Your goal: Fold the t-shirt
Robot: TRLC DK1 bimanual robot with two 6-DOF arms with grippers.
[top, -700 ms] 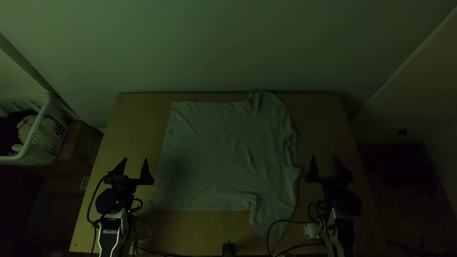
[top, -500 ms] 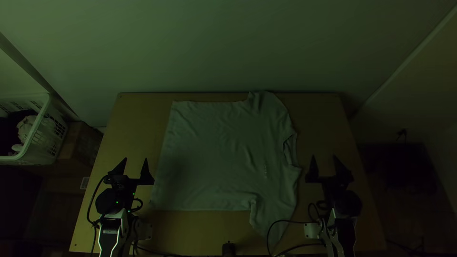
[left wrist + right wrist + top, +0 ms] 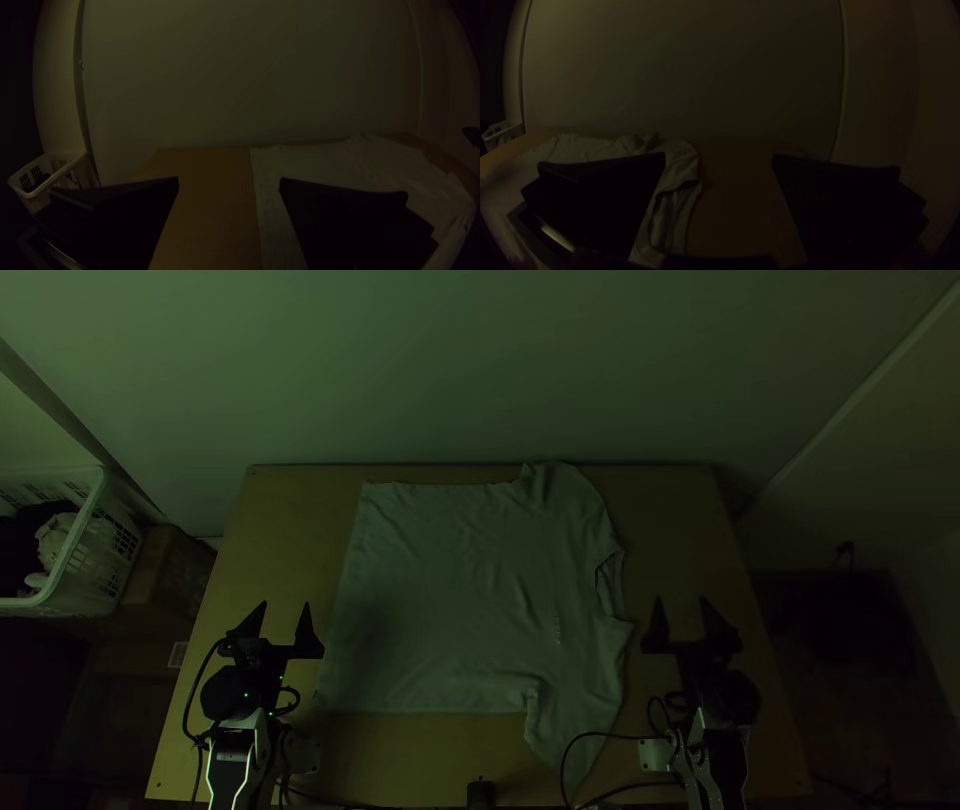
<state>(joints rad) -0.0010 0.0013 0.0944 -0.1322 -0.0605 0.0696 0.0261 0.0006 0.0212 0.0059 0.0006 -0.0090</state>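
The pale t-shirt [image 3: 460, 590] lies spread on the table, hem toward the left, collar at the right, one sleeve at the far edge and the other toward the near edge. My left gripper [image 3: 284, 610] stands open just left of the hem's near corner, holding nothing. Right of the collar, my right gripper [image 3: 684, 606] is open as well. In the left wrist view the shirt [image 3: 320, 162] lies behind one finger of the left gripper [image 3: 229, 182]. The right wrist view has the shirt's collar end [image 3: 677, 170] beside the right gripper [image 3: 719, 159].
A white laundry basket [image 3: 75, 560] with clothes stands left of the table, beside a cardboard box [image 3: 170, 570]. The wooden table [image 3: 290, 530] has bare strips left and right of the shirt. A small black object [image 3: 480, 793] and cables lie at the near edge.
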